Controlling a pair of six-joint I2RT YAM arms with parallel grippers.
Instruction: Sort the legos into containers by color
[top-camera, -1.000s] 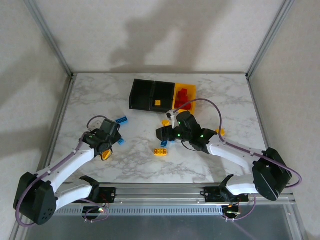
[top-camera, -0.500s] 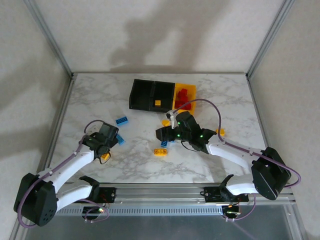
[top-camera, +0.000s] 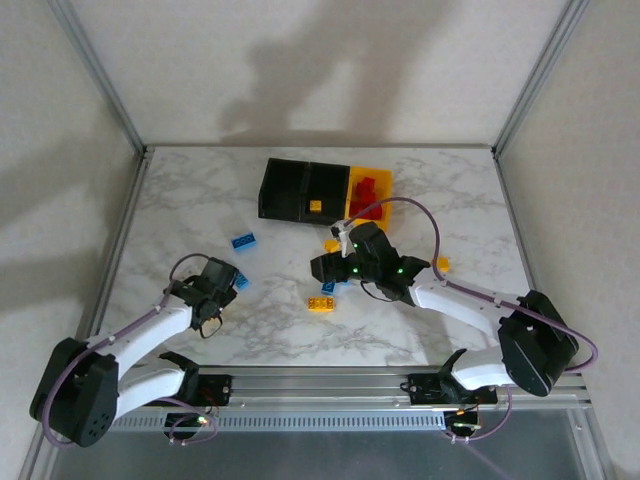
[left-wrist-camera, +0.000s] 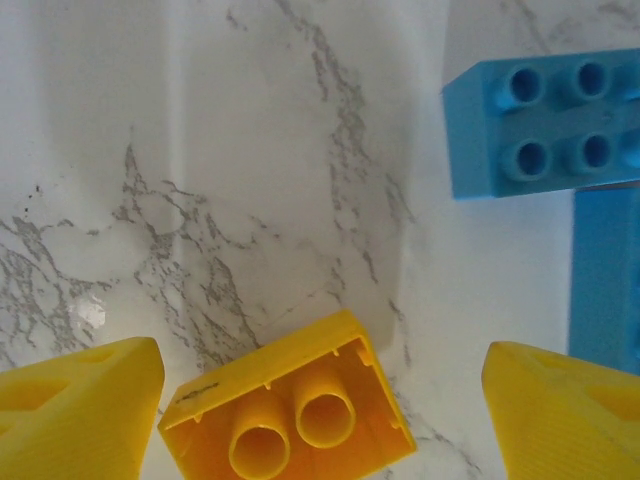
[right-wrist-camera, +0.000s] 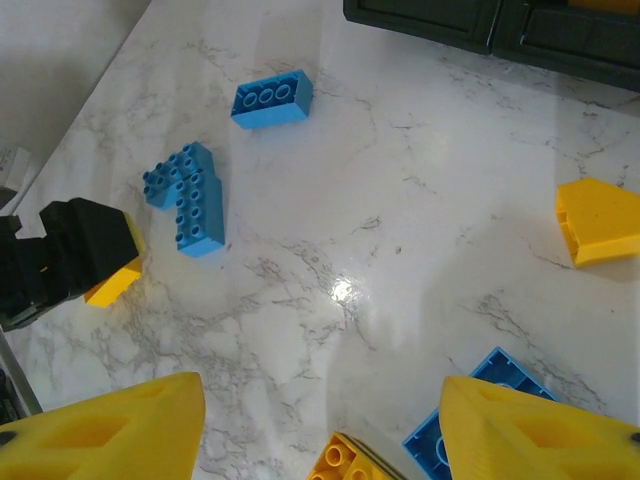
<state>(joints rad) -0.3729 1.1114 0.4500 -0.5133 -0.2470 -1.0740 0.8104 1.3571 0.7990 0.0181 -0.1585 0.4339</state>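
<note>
My left gripper (left-wrist-camera: 320, 420) (top-camera: 212, 293) stands open low over the marble, its yellow fingers (left-wrist-camera: 80, 410) on either side of a yellow lego (left-wrist-camera: 290, 415) lying hollow side up, with gaps on both sides. Two blue legos (left-wrist-camera: 540, 125) lie just beyond it. My right gripper (right-wrist-camera: 320, 430) (top-camera: 330, 268) hangs open near the table's middle above a yellow lego (right-wrist-camera: 350, 465) (top-camera: 321, 303) and a blue lego (right-wrist-camera: 480, 415). The containers stand in a row at the back: two black bins (top-camera: 300, 188) and a yellow bin (top-camera: 385, 180) with red legos (top-camera: 370, 188).
A blue lego (top-camera: 243, 241) and a joined blue pair (right-wrist-camera: 190, 200) lie left of centre. Yellow legos sit at the bins' front (top-camera: 331, 245) and to the right (top-camera: 441, 264). One yellow lego (top-camera: 315, 207) is in the middle black bin.
My left gripper has drawn back toward the near left and come down over the yellow lego, its jaws a little wider. The right arm has held still.
</note>
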